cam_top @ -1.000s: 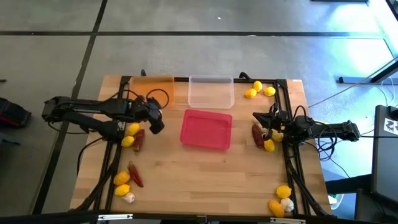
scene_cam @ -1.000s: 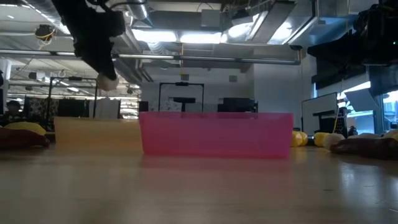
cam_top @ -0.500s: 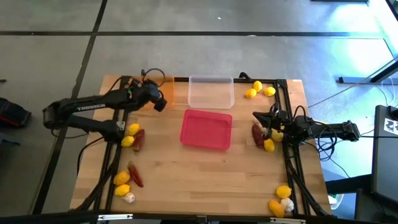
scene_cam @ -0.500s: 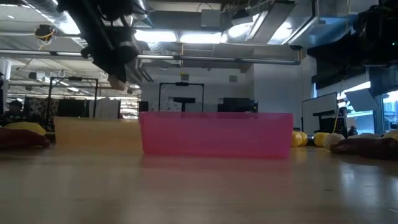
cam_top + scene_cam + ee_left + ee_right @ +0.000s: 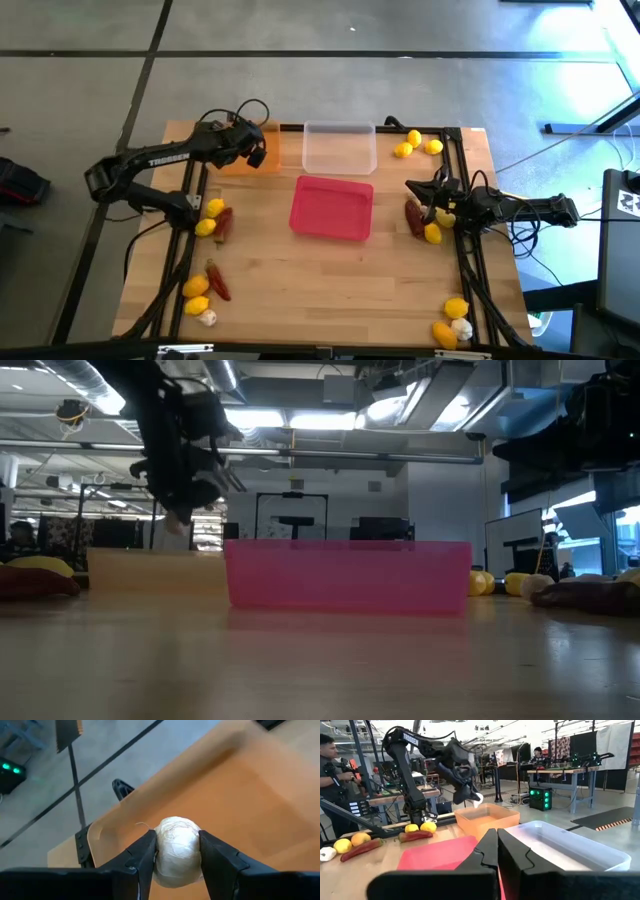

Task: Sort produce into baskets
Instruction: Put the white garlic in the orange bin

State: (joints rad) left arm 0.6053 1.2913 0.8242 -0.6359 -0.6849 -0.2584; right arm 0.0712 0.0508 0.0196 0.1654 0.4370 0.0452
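My left gripper is shut on a white garlic bulb and hangs above the translucent orange tray at the table's far left. The clear tray stands to its right and the pink-red tray nearer the front. My right gripper is shut and empty at the right, beside a dark red chili and lemons. Lemons, chilis and a garlic bulb lie at the left and front left. My left gripper pinches the garlic bulb by its two opposite sides between its two fingers. The fingers slant down from the table's left. The bulb is lifted clear, above the orange tray; it also shows in the right wrist view.
Several lemons lie at the far right corner. Lemons and a garlic bulb lie at the front right corner. Black rails run along both table sides. People stand in the room beyond the table.
My left gripper has carried the garlic bulb from beside the left pile toward the table's far edge, over the orange tray, and in the low view has come down a little. It has stayed shut on the bulb.
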